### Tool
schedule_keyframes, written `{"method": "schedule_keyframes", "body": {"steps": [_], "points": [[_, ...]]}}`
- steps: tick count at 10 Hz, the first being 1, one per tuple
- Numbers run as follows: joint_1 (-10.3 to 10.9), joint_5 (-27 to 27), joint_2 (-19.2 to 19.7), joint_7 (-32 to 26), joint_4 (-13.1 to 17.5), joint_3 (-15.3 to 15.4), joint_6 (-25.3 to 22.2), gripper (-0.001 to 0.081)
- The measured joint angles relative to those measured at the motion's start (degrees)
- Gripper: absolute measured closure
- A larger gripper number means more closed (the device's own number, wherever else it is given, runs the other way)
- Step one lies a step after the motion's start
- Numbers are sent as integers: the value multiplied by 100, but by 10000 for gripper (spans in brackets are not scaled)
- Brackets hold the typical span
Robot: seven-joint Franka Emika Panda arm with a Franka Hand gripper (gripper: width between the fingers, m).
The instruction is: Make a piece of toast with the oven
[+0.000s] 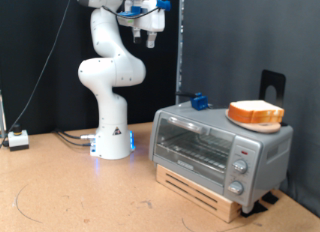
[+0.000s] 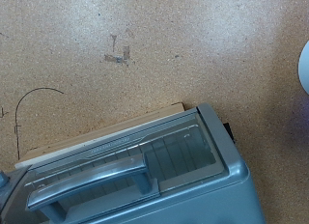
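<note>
1. Nearest the exterior camera stands the oven (image 1: 218,149) on a wooden base (image 1: 205,190), its long axis running from the view's left toward its lower right, glass door shut.
2. On the oven's top sits a light tan plate (image 1: 243,117) carrying the piece of toast (image 1: 257,108), lying flat.
3. High at the view's top hangs the gripper (image 1: 149,37), touching nothing; the jaws stand apart.
4. Seen from the wrist, the oven's grey handle (image 2: 89,182) lies below on the oven's door.

The claw (image 1: 149,35) hangs high in open air, well above the oven (image 1: 220,147). Bare worktop (image 1: 80,187) spreads before the oven's closed door (image 2: 145,166). Toast (image 1: 256,113) and plate (image 1: 252,120) occupy its roof.
</note>
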Motion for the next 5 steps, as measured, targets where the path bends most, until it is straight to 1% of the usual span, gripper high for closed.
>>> {"method": "schedule_keyframes", "body": {"steps": [1, 2, 3, 4, 5], "points": [[24, 53, -14, -213, 0, 1, 0, -3], [131, 62, -73, -767, -8, -6, 0, -3], [290, 60, -202, -1371, -55, -23, -11, -3], [429, -18, -377, -2003, -150, -70, -70, -3], [518, -228, -526, -2688, -276, -158, -75, -3]]}}
